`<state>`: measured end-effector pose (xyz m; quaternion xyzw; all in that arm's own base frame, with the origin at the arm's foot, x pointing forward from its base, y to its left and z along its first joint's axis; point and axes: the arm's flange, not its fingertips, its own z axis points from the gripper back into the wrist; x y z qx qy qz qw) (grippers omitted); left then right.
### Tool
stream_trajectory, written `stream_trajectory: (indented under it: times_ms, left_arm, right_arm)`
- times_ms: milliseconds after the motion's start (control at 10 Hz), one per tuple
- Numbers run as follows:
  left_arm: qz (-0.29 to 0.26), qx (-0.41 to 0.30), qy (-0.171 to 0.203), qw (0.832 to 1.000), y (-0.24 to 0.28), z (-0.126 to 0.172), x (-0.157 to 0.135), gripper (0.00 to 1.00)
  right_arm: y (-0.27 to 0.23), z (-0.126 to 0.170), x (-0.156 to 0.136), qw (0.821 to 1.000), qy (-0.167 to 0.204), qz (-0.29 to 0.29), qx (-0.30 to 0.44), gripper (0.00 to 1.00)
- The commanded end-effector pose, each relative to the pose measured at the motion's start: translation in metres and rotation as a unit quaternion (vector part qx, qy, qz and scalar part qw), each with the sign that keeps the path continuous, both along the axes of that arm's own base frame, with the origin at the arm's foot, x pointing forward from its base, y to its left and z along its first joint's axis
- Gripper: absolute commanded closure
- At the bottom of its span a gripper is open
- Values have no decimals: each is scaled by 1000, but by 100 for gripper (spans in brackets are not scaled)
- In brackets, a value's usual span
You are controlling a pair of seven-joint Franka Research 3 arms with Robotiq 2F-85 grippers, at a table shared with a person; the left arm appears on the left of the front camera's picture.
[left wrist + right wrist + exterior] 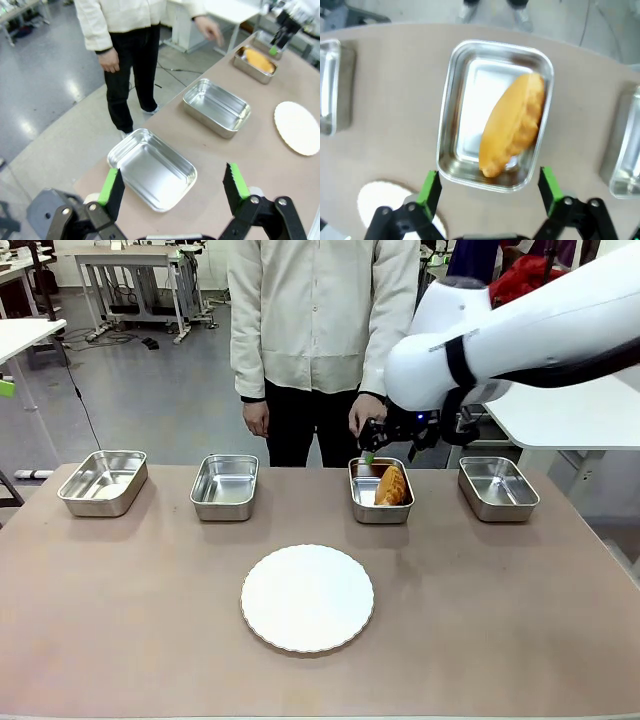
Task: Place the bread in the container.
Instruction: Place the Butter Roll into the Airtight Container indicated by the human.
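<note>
The right gripper (487, 192) hangs with its green-padded fingers spread wide and nothing between them, directly above the container (451, 100), third from the left of four identical steel pans along the far edge of the counter (500, 620). The bread (514, 124) lies inside that pan, stretched diagonally with one tapered end propped against a wall, clear of both fingers. In the front view the same gripper sits at the container's 12 o'clock, with the white plate (307, 598) bare at its 7 o'clock. A person (320, 320) stands just beyond the counter at the pan's 11 o'clock, one hand down, the other held out.

The left gripper (172, 189) is likewise spread and empty, poised beside the leftmost pan (150, 170) at the row's other end.

By the look of it, the placing is done and the release made; what remains is for the right arm to lift straight up and back off without clipping the rim.
</note>
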<state>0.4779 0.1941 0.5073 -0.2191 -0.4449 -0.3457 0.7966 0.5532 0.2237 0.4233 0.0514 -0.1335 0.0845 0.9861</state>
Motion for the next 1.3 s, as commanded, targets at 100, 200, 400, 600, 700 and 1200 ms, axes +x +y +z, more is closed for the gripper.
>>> stream_trajectory:
  times_ms: [100,200,400,600,700,1200]
  left_arm:
    - [-2,-3,-6,1000,-1,2,-1,0]
    - [-2,-3,-6,1000,-1,2,-1,0]
    - [-2,-3,-6,1000,-1,2,-1,0]
    - [-2,-3,-6,1000,-1,2,-1,0]
    - [-2,-3,-6,1000,-1,2,-1,0]
    - [-2,-3,-6,1000,-1,2,-1,0]
  right_arm:
    - [-20,32,-107,996,-87,8,-14,0]
    - [-24,39,-134,995,-98,5,-13,0]
    - [-34,41,-175,996,-84,19,-16,0]
    - [-40,34,-190,998,-58,37,-7,0]
    - [-40,32,-195,998,-58,40,-5,0]
    - [-34,31,-194,997,-66,22,-17,0]
